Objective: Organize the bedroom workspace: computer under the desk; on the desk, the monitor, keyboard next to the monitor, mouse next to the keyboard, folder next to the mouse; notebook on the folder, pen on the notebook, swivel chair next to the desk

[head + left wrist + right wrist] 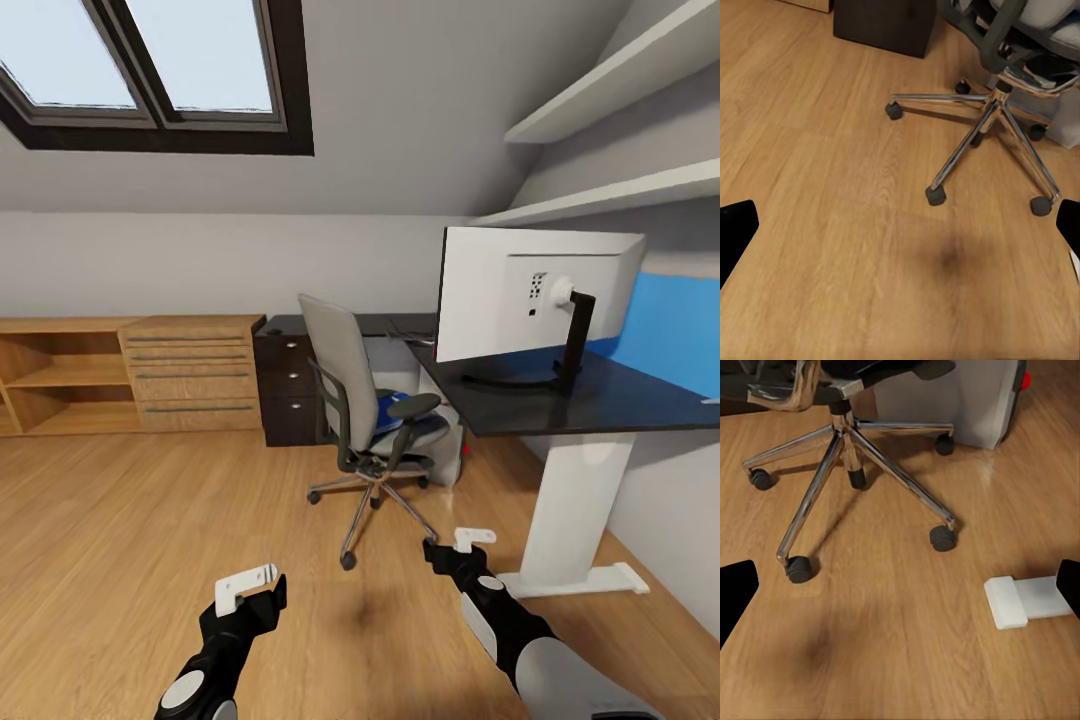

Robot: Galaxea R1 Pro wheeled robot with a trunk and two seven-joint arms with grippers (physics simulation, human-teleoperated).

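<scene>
the swivel chair (365, 400) is seen ahead and slightly right of centre, standing on the wooden floor (150, 520) just beside the near edge of the desk (600, 400), its back turned toward the left. on its seat a patch of bright blue is made out, taken to be the folder (392, 412), partly hidden by the near armrest; its long axis cannot be told from here. the monitor (535, 295) is already stood on the desk, seen from behind. a light grey box with a red spot, judged to be the computer (952, 401), is seen on the floor behind the chair's chrome base, by the desk's white leg (575, 500). keyboard, mouse, notebook and pen cannot be picked out

the left gripper (250, 590) and right gripper (462, 545) are both held low over the floor, well short of the chair. in each wrist view the dark fingers are set wide apart at the picture's edges with only floor and chair base between them, so both are judged released and empty

the folder lies forward of and above both hands, far of the chair's base. the right gripper is judged the nearer, since the seat sits toward that side; a reach up and forward over the armrest would be called for, after a closer approach
</scene>
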